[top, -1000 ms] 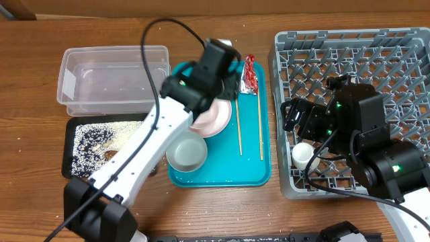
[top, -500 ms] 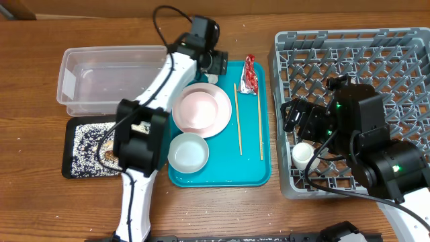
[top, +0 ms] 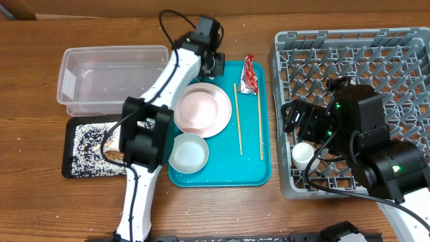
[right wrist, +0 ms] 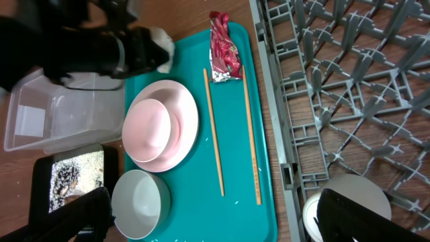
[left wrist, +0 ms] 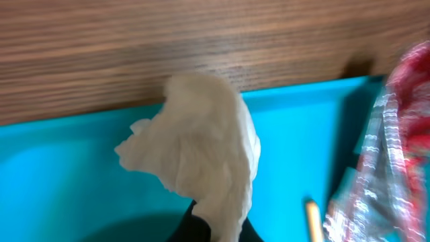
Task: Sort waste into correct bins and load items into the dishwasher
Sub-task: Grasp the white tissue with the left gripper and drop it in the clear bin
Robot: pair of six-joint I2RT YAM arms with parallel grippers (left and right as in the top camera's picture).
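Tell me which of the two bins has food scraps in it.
The shallow black tray: white-and-brown grains cover its floor, while the clear tub next to it shows nothing inside.

Robot-lab bench staged as kitchen dishwashing station: wood-grain desk point(top: 33, 202), grey lattice plastic dish rack point(top: 376, 60), teal plastic serving tray point(top: 250, 138), white cabled robot arm point(top: 168, 82).

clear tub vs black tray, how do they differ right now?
The clear tub is see-through and deep-walled; the black tray is opaque and shallow. The clear tub shows nothing inside; the black tray holds white-and-brown grainy scraps. Both are rectangular, similar in footprint, and sit left of the teal tray.
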